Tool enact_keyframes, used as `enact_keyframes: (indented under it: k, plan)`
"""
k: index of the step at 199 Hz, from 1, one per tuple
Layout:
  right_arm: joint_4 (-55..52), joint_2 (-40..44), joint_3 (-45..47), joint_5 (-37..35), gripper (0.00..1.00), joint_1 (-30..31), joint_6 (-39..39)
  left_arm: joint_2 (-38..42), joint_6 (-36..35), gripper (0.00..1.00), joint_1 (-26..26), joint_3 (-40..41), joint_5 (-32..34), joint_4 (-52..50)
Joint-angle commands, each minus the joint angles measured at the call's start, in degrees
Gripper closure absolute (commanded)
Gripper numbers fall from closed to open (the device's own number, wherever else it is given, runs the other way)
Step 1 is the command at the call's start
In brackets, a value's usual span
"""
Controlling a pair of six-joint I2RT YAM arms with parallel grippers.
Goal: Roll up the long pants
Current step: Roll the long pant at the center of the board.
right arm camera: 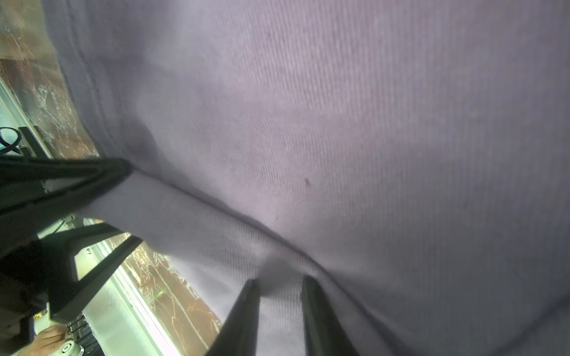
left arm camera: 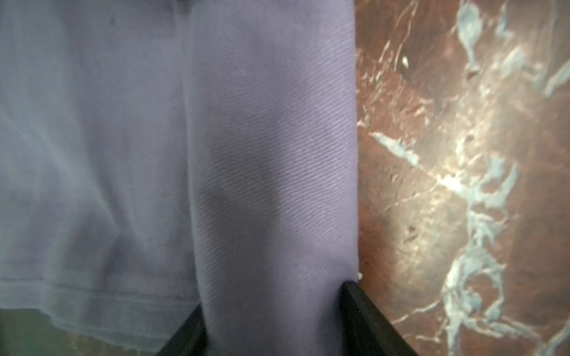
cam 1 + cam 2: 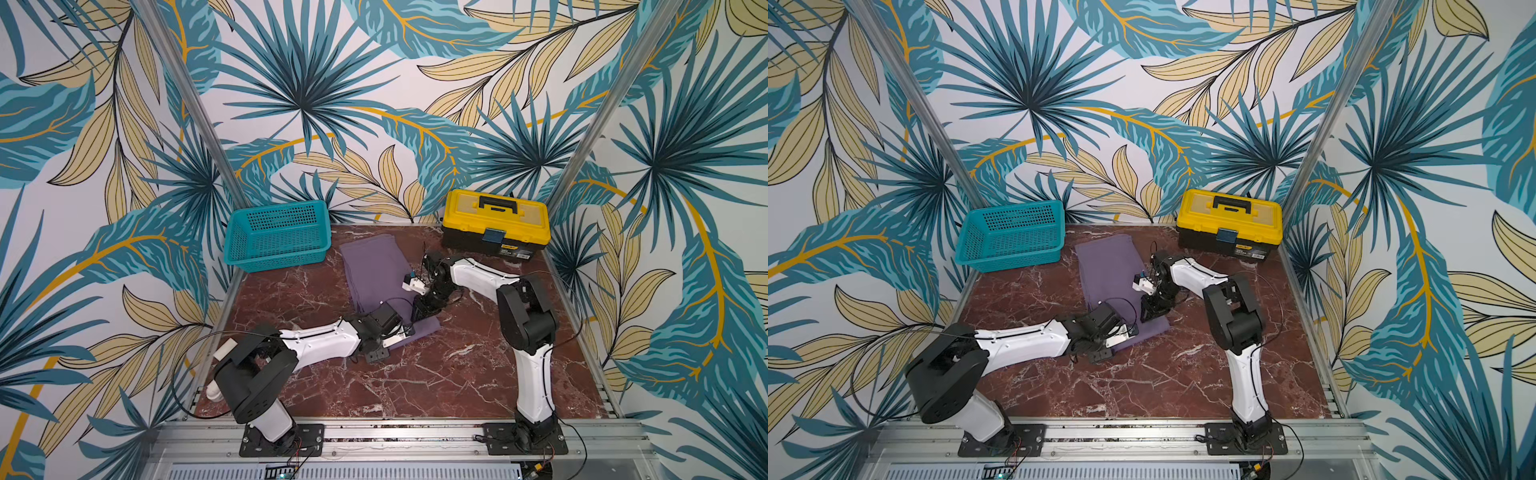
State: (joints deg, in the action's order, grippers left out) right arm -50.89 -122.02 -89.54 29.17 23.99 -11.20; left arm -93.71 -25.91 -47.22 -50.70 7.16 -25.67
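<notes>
The long pants (image 3: 374,266) (image 3: 1108,266) lie folded in a dusty-purple strip down the middle of the marble table, with the near end turned over into a thick fold. Both grippers meet at that near end. In the left wrist view, my left gripper (image 2: 274,294) (image 3: 409,331) has the fold of the pants (image 2: 262,138) filling the gap between its jaws, closing on it. My right gripper (image 1: 279,282) (image 3: 419,315) pinches a ridge of the pants (image 1: 370,123) close beside it. The left gripper's fingers (image 1: 101,172) show closing over the fold in the right wrist view.
A teal basket (image 3: 276,237) (image 3: 1011,237) stands at the back left, just left of the far end of the pants. A yellow and black toolbox (image 3: 494,224) (image 3: 1229,222) stands at the back right. Bare marble table (image 3: 415,386) lies between the arm bases.
</notes>
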Motion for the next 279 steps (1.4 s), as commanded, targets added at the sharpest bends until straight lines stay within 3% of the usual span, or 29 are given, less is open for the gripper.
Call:
enact_keyframes:
  k: [1,21,30,41,56,68,87,103,134,191,242,279]
  plan:
    - [-1.1,-1.5,-0.2,-2.3,0.70,-1.4,-0.6,-4.7,1.6,0.69,0.6,-3.5,-7.5,-6.3]
    - [-0.9,0.9,-0.5,-1.5,0.70,-3.6,2.6,-6.9,6.8,1.00,2.8,-8.0,-18.1,-12.2]
    - [-0.6,3.0,-0.2,-2.2,0.67,-4.9,4.9,-7.1,8.3,1.00,4.0,-9.4,-24.1,-13.1]
    - [-0.2,6.6,0.8,-3.4,0.63,-6.7,8.8,-7.0,10.6,1.00,3.6,-12.0,-24.3,-15.2]
    - [0.9,12.8,4.2,-5.2,0.59,-8.8,14.7,-7.9,14.9,1.00,7.6,-15.6,-36.0,-17.0]
    - [2.9,19.0,8.1,-8.2,0.55,-9.6,19.8,-9.5,18.7,1.00,10.8,-17.2,-41.4,-17.2]
    - [7.2,27.0,16.2,-10.1,0.50,-9.9,28.4,-11.4,27.0,1.00,14.8,-15.9,-50.9,-11.0]
    - [13.5,32.3,24.5,-8.8,0.46,-9.9,37.0,-10.9,33.0,1.00,15.0,-12.5,-54.7,-3.0]
    - [35.7,38.5,41.8,-2.9,0.40,-9.3,57.0,-9.4,38.7,1.00,15.0,-7.8,-55.3,5.7]
    - [57.9,33.7,48.1,-7.2,0.35,-3.8,72.5,-9.3,37.0,1.00,15.0,-7.5,-54.0,4.7]
    - [56.6,25.9,44.5,-6.8,0.36,-0.8,75.8,-8.5,37.5,1.00,15.0,-7.4,-51.8,6.9]
    - [43.2,33.4,44.1,-9.9,0.35,-0.6,71.5,-7.8,38.5,1.00,15.0,-7.8,-48.1,7.1]
